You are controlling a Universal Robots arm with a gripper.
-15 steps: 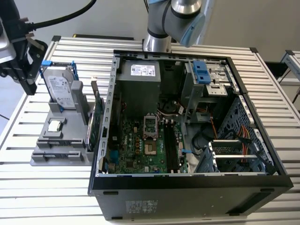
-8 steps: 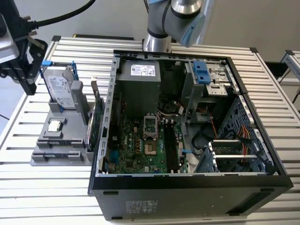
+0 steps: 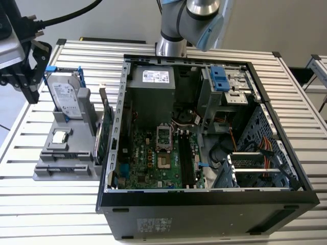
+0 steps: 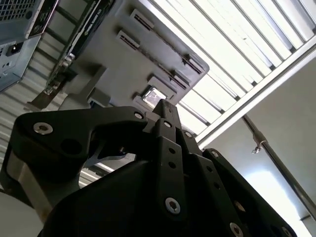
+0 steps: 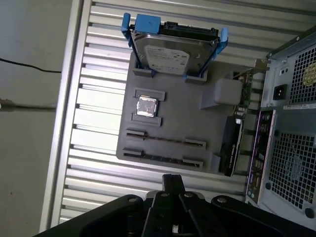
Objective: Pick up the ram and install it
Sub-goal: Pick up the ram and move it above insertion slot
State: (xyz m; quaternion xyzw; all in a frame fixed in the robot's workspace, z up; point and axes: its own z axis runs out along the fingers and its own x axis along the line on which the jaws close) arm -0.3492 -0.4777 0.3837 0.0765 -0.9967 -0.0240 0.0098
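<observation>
The biggest thing here is the slatted metal table (image 3: 76,51). Most of it is taken up by the open PC case (image 3: 204,209), lying on its side with the motherboard (image 3: 153,166) facing up. The arm (image 3: 204,15) stands behind the case's far edge.

On the exterior view's left, just beside the case, sits a grey parts fixture (image 5: 173,118). A hard drive (image 5: 170,54) in a blue carrier stands at one end of it. A green expansion card (image 3: 104,135) stands on edge along the side nearest the case.

The gripper (image 5: 173,181) hangs in the air over the table just off the fixture, well apart from the case and touching nothing. In the first wrist view its fingertips look pressed together with nothing between them. The two long stick holders (image 5: 165,142) on the fixture each have a thin dark stick between their end clips.

As for the ram (image 3: 183,159), the exterior view shows a long dark strip among the black slots on the motherboard, to the exterior view's right of the CPU socket (image 3: 164,135). It looks to me like an empty slot, though I can't make out the latches.

Smallest bit is the square silver CPU chip (image 5: 146,106), lying flat in its pocket on the fixture between the hard drive and the stick holders.
</observation>
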